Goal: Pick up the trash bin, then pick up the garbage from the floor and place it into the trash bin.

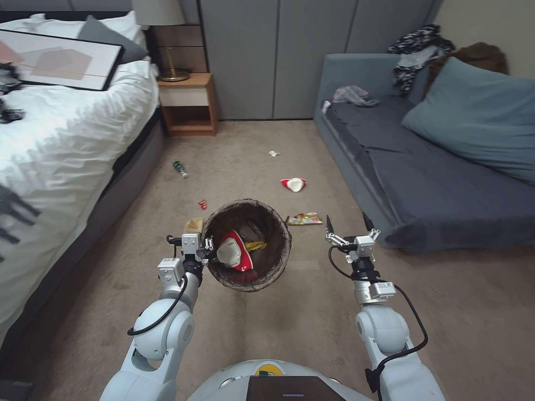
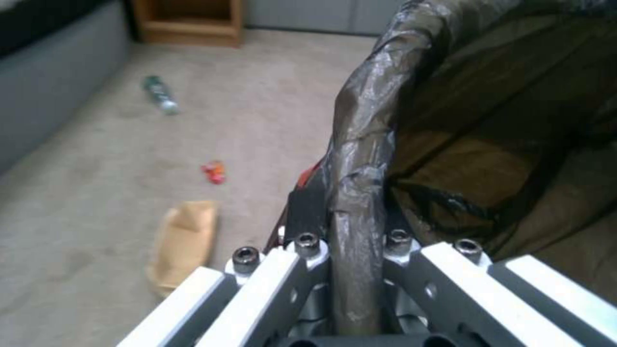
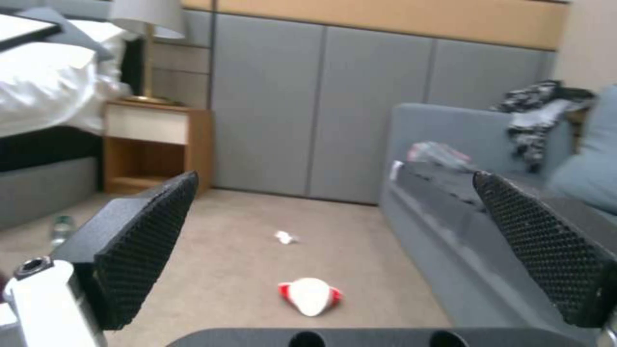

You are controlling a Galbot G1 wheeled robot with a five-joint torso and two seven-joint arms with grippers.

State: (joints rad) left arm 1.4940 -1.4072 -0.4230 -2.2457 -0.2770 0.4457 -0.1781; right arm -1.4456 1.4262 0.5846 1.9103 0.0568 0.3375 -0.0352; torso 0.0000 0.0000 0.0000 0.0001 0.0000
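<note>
Two grippers work above a beige carpet. Left gripper [image 1: 207,245] pinches the rim of the small round trash bin [image 1: 273,256], lined with a dark brown bag, holding it tilted above the floor; a red-and-white paper cup [image 1: 234,250] and a yellow wrapper [image 1: 256,245] lie inside. Right gripper [image 1: 350,224] hovers beside the bin, fingers spread and empty. On the carpet lie a second red-and-white cup [image 1: 293,184], colourful snack wrapper [image 1: 304,219], crumpled white paper [image 1: 273,153], green bottle [image 1: 180,169], small red wrapper [image 1: 203,204] and brown paper bag [image 2: 183,241].
</note>
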